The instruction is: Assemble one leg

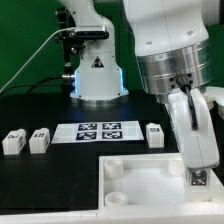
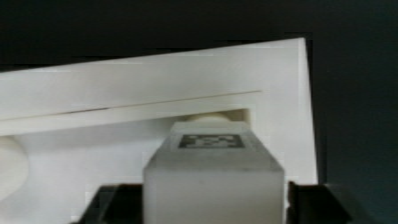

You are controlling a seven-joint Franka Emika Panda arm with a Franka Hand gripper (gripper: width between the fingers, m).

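Hanging low at the exterior view's right, the gripper is seen closed on the leg, a small white block whose tag face is turned toward the camera. The leg is held upright between the fingers, right over the near right part of the large white panel, close to its right edge. Whether the leg's lower end is touching the panel or just above it cannot be told from either view.

In the wrist view the same leg is shown from above, its tagged lower end pointed at the panel, and the panel's raised rim is seen running across behind it.

Round sockets are made out on the panel's left side in the exterior view. Beyond the panel, the marker board is laid flat on the black table. Two more white blocks are stood side by side at the exterior view's left, well apart from the gripper, and a third block is stood just right of the marker board. The robot's base is seen at the far side.
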